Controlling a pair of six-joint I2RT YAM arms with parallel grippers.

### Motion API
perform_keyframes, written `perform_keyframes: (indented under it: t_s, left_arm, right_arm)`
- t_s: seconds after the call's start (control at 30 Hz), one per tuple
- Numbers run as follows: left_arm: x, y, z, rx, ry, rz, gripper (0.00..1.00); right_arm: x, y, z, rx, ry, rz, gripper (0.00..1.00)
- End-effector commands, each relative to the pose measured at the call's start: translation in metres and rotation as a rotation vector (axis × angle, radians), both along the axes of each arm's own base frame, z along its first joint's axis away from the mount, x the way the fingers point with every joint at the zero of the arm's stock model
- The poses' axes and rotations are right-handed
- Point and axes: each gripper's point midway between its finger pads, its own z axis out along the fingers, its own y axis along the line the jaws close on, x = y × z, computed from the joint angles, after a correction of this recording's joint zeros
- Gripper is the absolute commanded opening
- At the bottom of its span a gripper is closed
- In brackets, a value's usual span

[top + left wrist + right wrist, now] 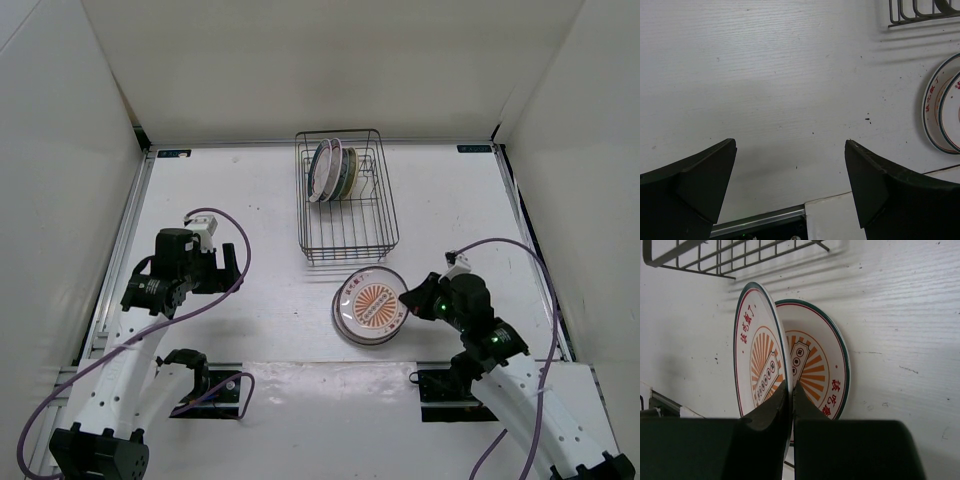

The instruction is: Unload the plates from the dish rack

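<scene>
The right gripper [791, 390] is pinching the near rim of the upper plate [757, 350], its jaws narrowed onto that thin edge. The plate is tilting over the lower plate [817, 365], which is lying flat on the table [240, 190] just in front of the dish rack [350, 258]. I cannot tell whether the two plates are touching. The left gripper [790, 142] is hovering over bare table well to the left, jaws spread wide and holding nothing.

The main risk, as I judge it, is the grip. A glazed rim held at one point is likely to pivot or slip, and the plate could then clack onto the one beneath or slide off it. Letting go while it is tilted could also nudge the lower plate.

Both plates are round, shallow and glossy. They are white with an orange sunburst centre, red characters and a thin dark rim line. The table is showing a pale, faintly streaked grain.

Farther back, the rack is a dark wire basket with thin rods. The racked plates [331, 170] are standing on edge at its far end, waiting to be unloaded, and their number is hard to count.
</scene>
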Motion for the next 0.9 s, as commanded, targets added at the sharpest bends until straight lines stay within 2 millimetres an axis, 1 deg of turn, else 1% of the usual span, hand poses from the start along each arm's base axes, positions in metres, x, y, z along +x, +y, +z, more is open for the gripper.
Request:
perform_keyframes:
  t_s: [0.0,0.03,0.07,0.1,0.17,0.27,0.33,0.37,0.4,0.43,0.53,0.67,0.73,0.8,0.83,0.87]
  left_arm:
    - [0.003,-0.001,0.004,0.0,-0.014,-0.009,1.0]
    - [0.003,0.0,0.003,0.003,-0.014,-0.008,1.0]
    - [0.003,-0.001,0.005,0.002,-0.016,-0.007,1.0]
    - [0.003,-0.001,0.004,0.0,-0.014,-0.008,1.0]
    - [0.003,-0.001,0.004,0.0,-0.014,-0.009,1.0]
    - [0.003,-0.001,0.004,0.0,-0.014,-0.01,1.0]
    - [0.003,-0.001,0.004,0.001,-0.016,-0.01,1.0]
    - [0.002,-0.001,0.003,0.001,-0.013,-0.01,1.0]
    - [0.003,-0.001,0.004,-0.001,-0.017,-0.01,1.0]
    - [0.002,-0.001,0.004,0.001,-0.014,-0.009,1.0]
    - [0.002,-0.001,0.005,-0.001,-0.02,-0.009,1.0]
    - [0.003,-0.001,0.005,0.0,-0.023,-0.008,1.0]
    - [0.003,-0.001,0.005,-0.003,-0.023,-0.01,1.0]
    - [0.002,-0.001,0.005,-0.001,-0.021,-0.009,1.0]
    - [0.002,-0.002,0.005,-0.002,-0.018,-0.011,1.0]
    - [0.002,-0.001,0.004,-0.001,-0.017,-0.01,1.0]
  right_arm:
    - [0.014,0.018,0.021,0.107,-0.106,0.033,0.0]
    - [0.015,0.017,0.018,0.102,-0.1,0.027,0.0]
    - [0.013,0.017,0.01,0.092,-0.078,0.029,0.0]
    - [0.014,0.016,0.007,0.091,-0.073,0.024,0.0]
    - [0.012,0.014,-0.004,0.072,-0.043,0.017,0.0]
    - [0.012,0.012,-0.01,0.064,-0.033,0.006,0.01]
    - [0.012,0.011,-0.013,0.06,-0.026,-0.002,0.11]
    - [0.012,0.011,-0.012,0.062,-0.024,-0.004,0.19]
    - [0.011,0.01,-0.014,0.058,-0.021,-0.005,0.29]
    - [0.01,0.009,-0.017,0.052,-0.009,-0.01,0.32]
    - [0.01,0.005,-0.021,0.04,0.01,-0.033,0.38]
    - [0.003,-0.003,-0.033,0.008,0.076,-0.069,0.41]
    - [0.004,-0.007,-0.035,-0.008,0.092,-0.096,0.41]
    - [-0.003,-0.011,-0.043,-0.037,0.138,-0.095,0.42]
    - [-0.003,-0.011,-0.041,-0.042,0.14,-0.096,0.42]
    - [-0.007,-0.013,-0.045,-0.057,0.168,-0.096,0.42]
